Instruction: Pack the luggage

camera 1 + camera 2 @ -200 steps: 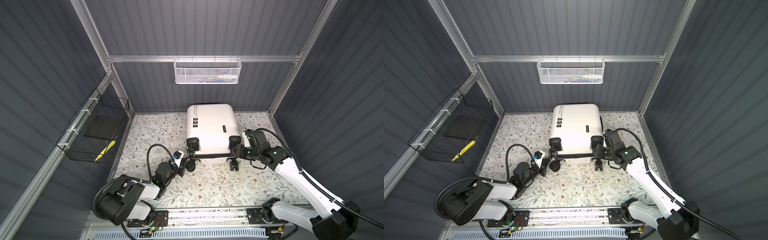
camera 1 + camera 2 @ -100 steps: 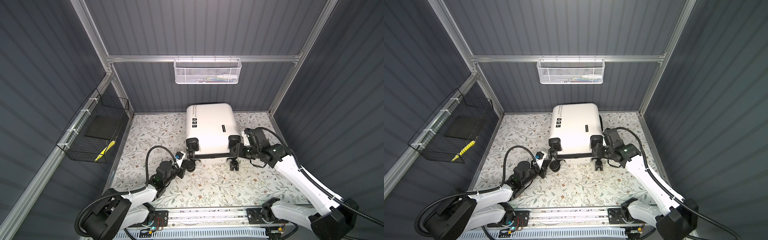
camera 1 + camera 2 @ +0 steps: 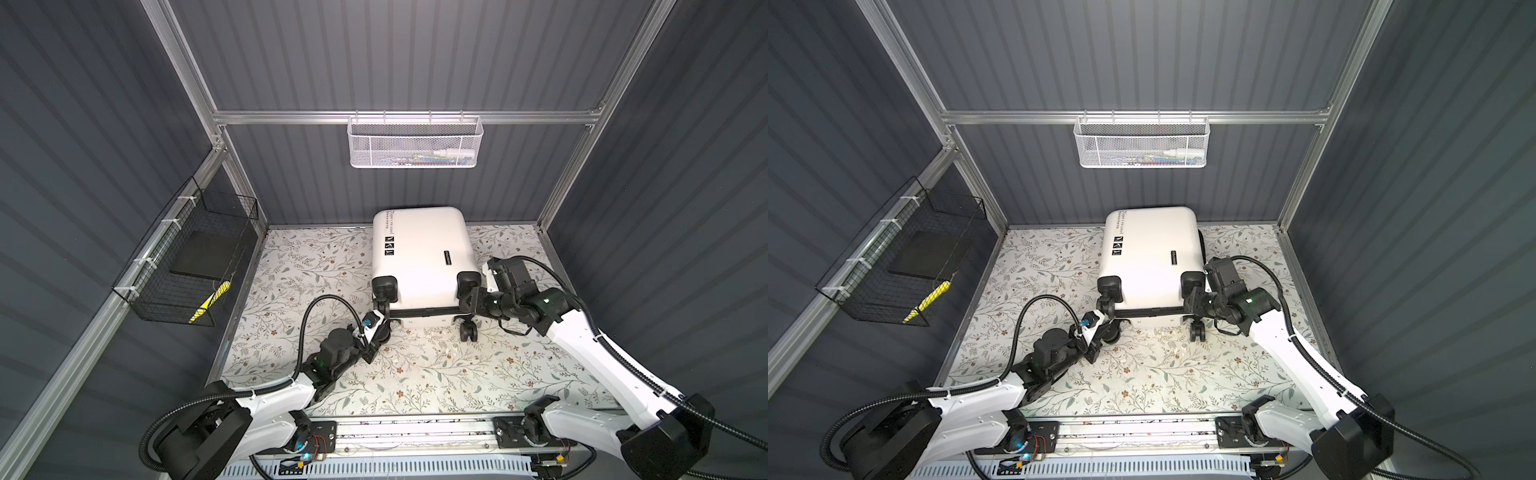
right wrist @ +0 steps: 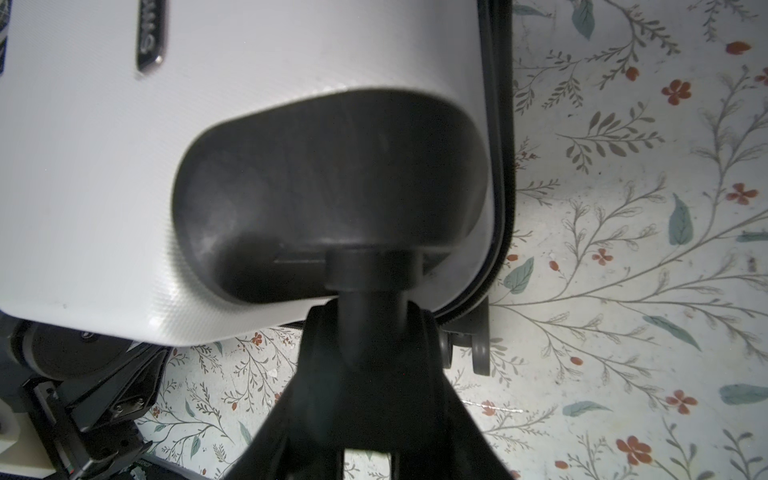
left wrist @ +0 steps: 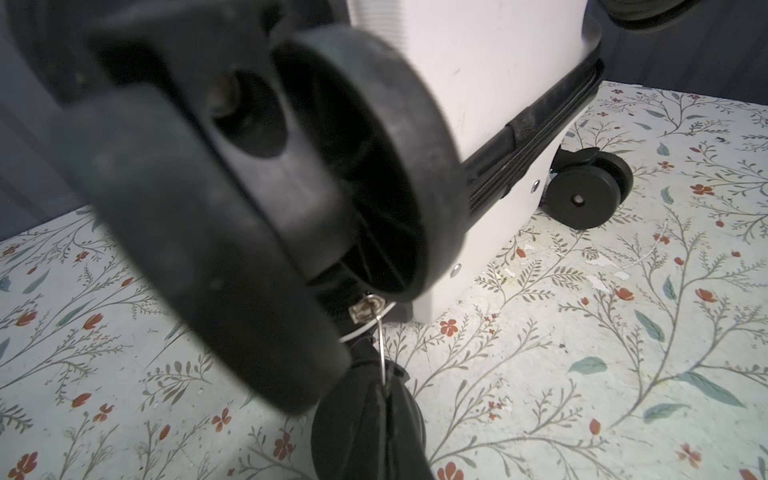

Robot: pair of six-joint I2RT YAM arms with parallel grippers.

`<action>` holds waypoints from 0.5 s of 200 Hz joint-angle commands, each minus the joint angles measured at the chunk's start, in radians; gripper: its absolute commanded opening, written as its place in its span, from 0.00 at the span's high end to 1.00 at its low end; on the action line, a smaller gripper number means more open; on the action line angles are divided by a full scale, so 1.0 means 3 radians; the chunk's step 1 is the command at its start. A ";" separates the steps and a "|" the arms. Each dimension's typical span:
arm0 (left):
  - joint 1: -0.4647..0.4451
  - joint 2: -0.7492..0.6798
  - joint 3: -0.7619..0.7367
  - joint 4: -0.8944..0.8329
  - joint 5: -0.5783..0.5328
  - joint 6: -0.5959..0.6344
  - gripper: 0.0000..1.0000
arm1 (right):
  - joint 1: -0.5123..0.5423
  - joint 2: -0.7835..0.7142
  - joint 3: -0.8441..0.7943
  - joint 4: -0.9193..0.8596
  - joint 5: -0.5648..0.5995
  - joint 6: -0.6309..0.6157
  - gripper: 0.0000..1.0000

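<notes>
The luggage [image 3: 419, 253], a white hard-shell suitcase, lies flat on the floral tabletop [image 3: 436, 374]. Its top end is close to the back wall and its black wheels face the arms.

The left gripper [image 5: 384, 388] sits low beside the near-left wheel [image 5: 187, 249]. Its jaws are fully closed, pinching the thin wire loop [image 5: 380, 345] that hangs from the zipper pull [image 5: 365, 309].

The right gripper [image 4: 370, 326] has its jaws partway apart, clasped around the caster stem [image 4: 370, 270] at the case's near right corner.

Bare tabletop lies on both sides of the case and in front of it, between the arms. A white mesh basket [image 3: 415, 143] hangs on the back wall and a black wire basket [image 3: 187, 257] on the left wall.
</notes>
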 commanded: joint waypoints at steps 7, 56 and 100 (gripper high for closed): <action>-0.0237 0.0079 0.0149 0.0138 0.0167 0.0207 1.00 | 0.0070 -0.0002 -0.0015 0.0395 -0.0140 0.0016 1.00; -0.0508 0.0392 0.0297 0.0311 0.0067 0.0278 1.00 | 0.0109 -0.0001 -0.0036 0.0413 -0.0140 0.0039 1.00; -0.0770 0.0651 0.0481 0.0406 -0.0037 0.0334 1.00 | 0.0152 0.0006 -0.0025 0.0430 -0.0141 0.0057 1.00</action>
